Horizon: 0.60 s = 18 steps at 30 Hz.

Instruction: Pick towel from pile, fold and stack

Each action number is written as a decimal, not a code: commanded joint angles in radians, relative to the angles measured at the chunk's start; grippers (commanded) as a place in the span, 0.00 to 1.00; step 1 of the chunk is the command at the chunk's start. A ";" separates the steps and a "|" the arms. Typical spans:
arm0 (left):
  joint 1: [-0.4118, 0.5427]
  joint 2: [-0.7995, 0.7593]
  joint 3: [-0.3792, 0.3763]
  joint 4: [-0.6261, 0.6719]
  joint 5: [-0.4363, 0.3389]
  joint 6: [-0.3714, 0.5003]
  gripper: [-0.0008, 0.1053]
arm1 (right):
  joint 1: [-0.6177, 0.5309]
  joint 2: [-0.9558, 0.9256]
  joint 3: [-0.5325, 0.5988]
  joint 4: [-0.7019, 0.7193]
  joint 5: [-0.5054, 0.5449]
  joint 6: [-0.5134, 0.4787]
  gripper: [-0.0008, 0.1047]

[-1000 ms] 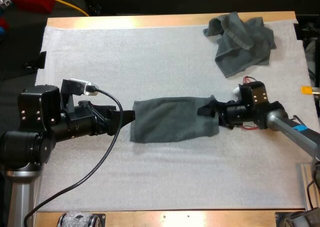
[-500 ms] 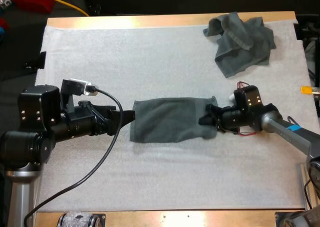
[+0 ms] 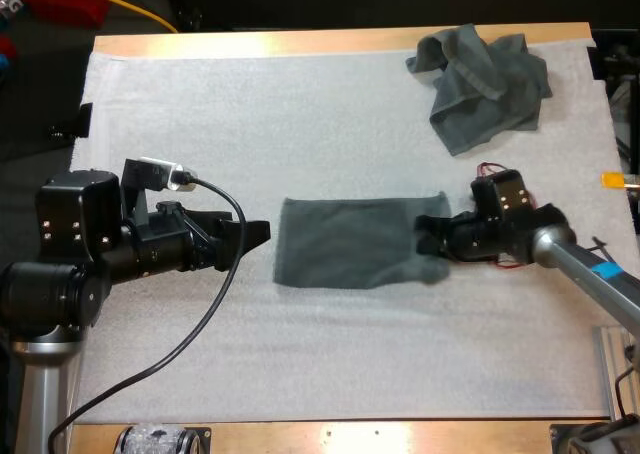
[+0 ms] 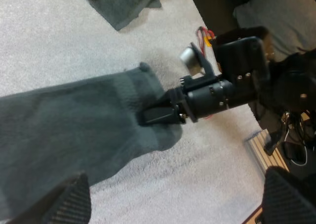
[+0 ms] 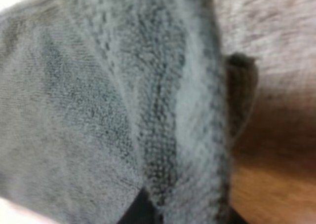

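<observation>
The flat towel (image 3: pixel 350 256) lay in the middle of the mat (image 3: pixel 200 104). Fingers of the right gripper (image 3: pixel 432 242) clamped its right end; the left gripper (image 3: pixel 258 239) held its fingers open beside the other edge. A low, even pull seemed best against wrinkles.

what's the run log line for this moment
left gripper: open, clear of flat towel | right gripper: shut on flat towel, right end | crumpled towel: far right, apart
</observation>
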 commanded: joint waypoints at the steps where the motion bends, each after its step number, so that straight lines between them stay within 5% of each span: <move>1: -0.005 -0.002 -0.003 0.005 0.002 -0.009 0.66 | 0.001 -0.029 -0.022 0.080 0.059 -0.070 0.01; 10: -0.005 -0.002 -0.003 0.100 -0.123 -0.003 0.66 | 0.001 -0.105 -0.164 0.445 0.418 -0.320 0.01; 18: -0.005 -0.002 -0.003 0.118 -0.142 0.006 0.66 | 0.001 -0.110 -0.269 0.582 0.647 -0.394 0.01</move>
